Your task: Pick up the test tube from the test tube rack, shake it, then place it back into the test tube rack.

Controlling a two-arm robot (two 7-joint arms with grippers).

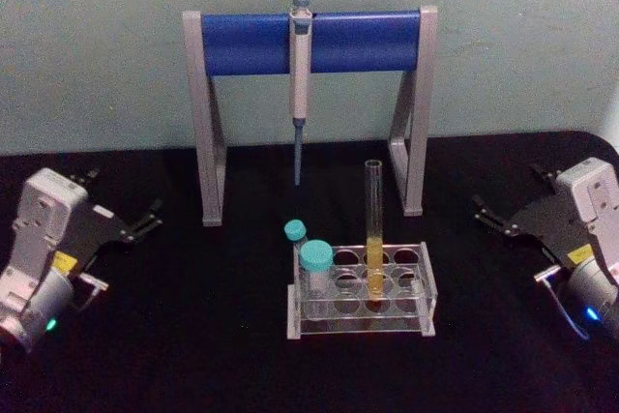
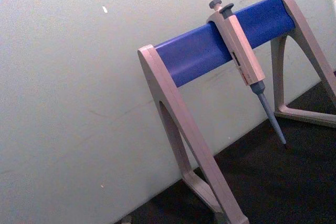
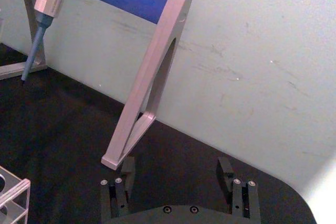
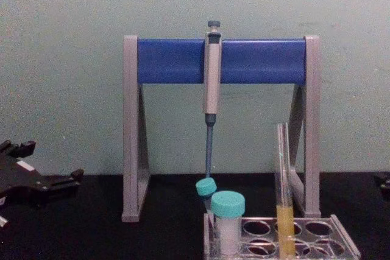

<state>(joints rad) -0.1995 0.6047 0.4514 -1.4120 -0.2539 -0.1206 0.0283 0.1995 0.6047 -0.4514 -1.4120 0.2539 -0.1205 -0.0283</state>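
Well, at the left edge of the head view the left gripper [image 1: 124,195] sits spread wide, empty. Low centre, the test tube [image 1: 373,229] stands upright in the test tube rack [image 1: 427,309]. At the right edge the right gripper [image 1: 508,191] gapes, holding nothing.

The test tube [image 1: 373,229] is clear glass with yellow liquid in its lower part. The test tube rack [image 1: 360,324] is clear, greyish plastic. The nearer vial [image 1: 316,268] and the farther vial [image 1: 295,232] have teal caps. The stand [image 1: 208,142] is light grey with a deep blue crossbar [image 1: 242,43]. The pipette [image 1: 301,74] is grey with a blue tip. The table [image 1: 193,345] is black and the wall [image 1: 97,45] is pale green. The left gripper [image 1: 124,192] and the right gripper [image 1: 508,191] are black, on light grey bodies.
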